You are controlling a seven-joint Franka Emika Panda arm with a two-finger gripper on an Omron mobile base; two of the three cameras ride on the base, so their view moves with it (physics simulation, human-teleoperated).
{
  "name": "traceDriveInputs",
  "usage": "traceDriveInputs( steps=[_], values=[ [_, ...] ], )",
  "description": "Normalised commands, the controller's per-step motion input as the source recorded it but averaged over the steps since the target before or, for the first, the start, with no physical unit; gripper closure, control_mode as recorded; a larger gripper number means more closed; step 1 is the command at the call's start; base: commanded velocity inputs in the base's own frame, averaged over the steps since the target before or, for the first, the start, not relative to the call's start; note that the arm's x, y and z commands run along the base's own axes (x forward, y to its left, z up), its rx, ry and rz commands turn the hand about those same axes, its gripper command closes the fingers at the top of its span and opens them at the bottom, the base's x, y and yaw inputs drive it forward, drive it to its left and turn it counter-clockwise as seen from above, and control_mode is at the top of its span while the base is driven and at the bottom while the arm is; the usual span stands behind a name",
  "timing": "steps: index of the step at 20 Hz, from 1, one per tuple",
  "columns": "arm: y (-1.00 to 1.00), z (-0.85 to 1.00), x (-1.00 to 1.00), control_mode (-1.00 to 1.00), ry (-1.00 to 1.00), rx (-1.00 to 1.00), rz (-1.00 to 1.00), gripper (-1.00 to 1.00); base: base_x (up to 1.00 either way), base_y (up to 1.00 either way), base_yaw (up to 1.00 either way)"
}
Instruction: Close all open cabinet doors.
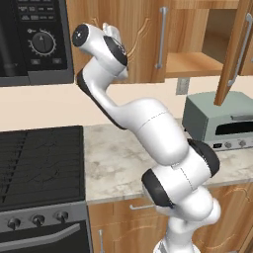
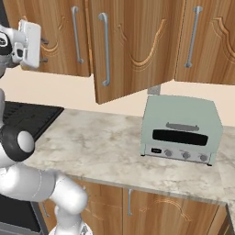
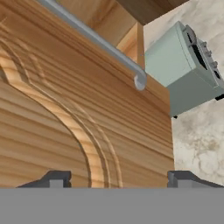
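Observation:
One tall brown cabinet door stands swung out over the counter, its silver bar handle on its left edge. In the left base view this open door shows nearly edge-on, beside the bare cabinet shelf. To its left, another cabinet door lies flush with the cabinet front. My gripper is raised right in front of that flush door, and the fingertips stand wide apart with nothing between them. The door's handle runs across the top of the hand view. A third door at the right is shut.
A pale green toaster oven sits on the marble counter under the open door. A black microwave hangs at the left above a black stove. Lower cabinet fronts run beneath the counter.

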Motion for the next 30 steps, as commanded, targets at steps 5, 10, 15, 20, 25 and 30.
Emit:
traceDriveInputs(
  steps=[5,10,15,20,25,30],
  values=[
    [-0.35,-0.35,0.8,-1.0,0.09,0.0,0.0,-1.0,0.0,0.0,0.0],
    [-0.21,-0.39,0.52,-1.0,0.03,0.0,0.01,-1.0,0.0,0.0,0.0],
    [-0.01,-0.24,-0.09,-1.0,0.05,0.0,0.09,-1.0,0.0,0.0,0.0],
    [-0.09,-0.02,-0.66,-1.0,0.0,0.05,0.13,-1.0,0.0,0.0,0.0],
    [-0.37,0.03,-0.79,-1.0,-0.06,0.16,0.11,-1.0,0.0,0.0,0.0],
    [-0.55,0.02,-0.77,-1.0,0.0,0.16,0.07,-1.0,0.0,0.0,0.0]
  ],
)
